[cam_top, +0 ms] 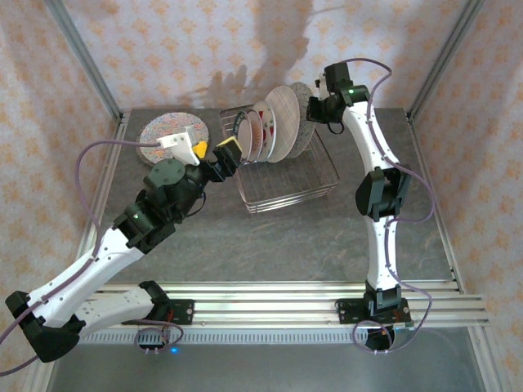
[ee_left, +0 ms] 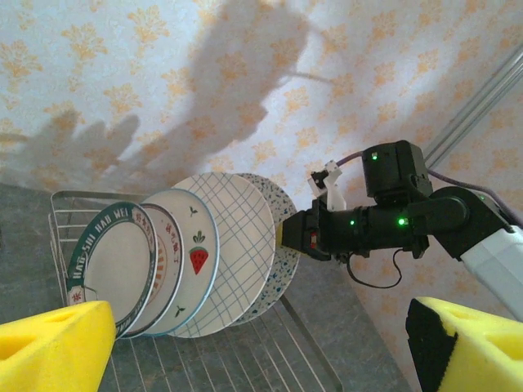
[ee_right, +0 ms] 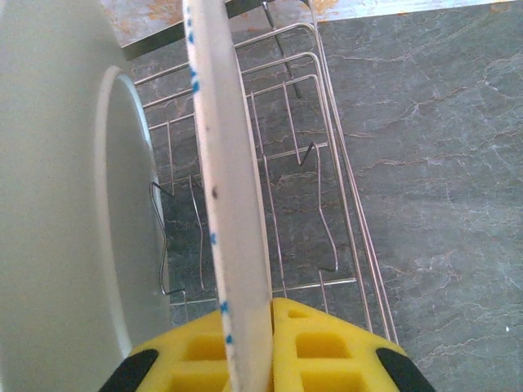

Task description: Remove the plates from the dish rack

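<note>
1. A round multicolour squiggle plate (cam_top: 172,135) is laid at the table's (cam_top: 245,245) far left corner.
2. The left gripper (cam_top: 214,151) is held wide open, empty, beside the silver wire dish rack (cam_top: 286,192).
3. The rightmost grey speckled plate (ee_left: 282,208) is pinched at its rim by the closed right gripper (ee_left: 286,234); a clean upward lift is needed.

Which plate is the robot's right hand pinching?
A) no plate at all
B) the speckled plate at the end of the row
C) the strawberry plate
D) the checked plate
B: the right gripper is shut on the rim of the speckled plate, the last one standing in the dish rack.
</note>
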`<action>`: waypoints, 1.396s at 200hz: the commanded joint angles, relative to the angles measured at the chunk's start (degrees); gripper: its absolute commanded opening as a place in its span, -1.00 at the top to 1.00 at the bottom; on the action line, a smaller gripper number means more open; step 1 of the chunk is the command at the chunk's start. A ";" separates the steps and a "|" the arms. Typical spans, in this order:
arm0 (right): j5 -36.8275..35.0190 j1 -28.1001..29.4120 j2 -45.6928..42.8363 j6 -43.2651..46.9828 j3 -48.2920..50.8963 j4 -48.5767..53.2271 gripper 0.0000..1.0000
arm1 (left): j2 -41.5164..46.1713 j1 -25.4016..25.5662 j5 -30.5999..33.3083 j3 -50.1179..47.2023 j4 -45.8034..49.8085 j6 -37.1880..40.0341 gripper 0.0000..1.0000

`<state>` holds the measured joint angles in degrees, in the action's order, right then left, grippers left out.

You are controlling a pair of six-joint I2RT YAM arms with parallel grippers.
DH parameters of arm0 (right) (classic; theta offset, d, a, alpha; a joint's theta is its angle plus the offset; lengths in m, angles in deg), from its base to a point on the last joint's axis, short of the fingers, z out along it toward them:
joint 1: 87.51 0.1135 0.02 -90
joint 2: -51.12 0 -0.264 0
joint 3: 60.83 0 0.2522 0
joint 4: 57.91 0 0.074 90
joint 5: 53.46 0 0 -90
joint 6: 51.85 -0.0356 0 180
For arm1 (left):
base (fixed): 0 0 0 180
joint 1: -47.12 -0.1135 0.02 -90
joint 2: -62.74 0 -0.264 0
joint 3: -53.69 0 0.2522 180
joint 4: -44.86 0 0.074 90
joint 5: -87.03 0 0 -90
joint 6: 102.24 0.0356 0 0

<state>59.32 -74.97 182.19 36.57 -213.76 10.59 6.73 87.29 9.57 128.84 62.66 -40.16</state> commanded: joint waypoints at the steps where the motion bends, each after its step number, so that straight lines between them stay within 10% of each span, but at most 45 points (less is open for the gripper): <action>1: -0.28 0.95 0.51 -1.05 -3.64 -1.86 0.98 | -0.24 0.62 1.74 1.91 -2.10 1.56 -0.82; 279: -30.16 5.21 -20.71 -0.72 -1.10 3.52 1.00 | -3.07 0.62 -3.43 4.04 -4.48 -1.87 -0.82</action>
<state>34.45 -69.66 167.46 36.54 -214.81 15.27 4.28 87.29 7.97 130.54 60.36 -40.93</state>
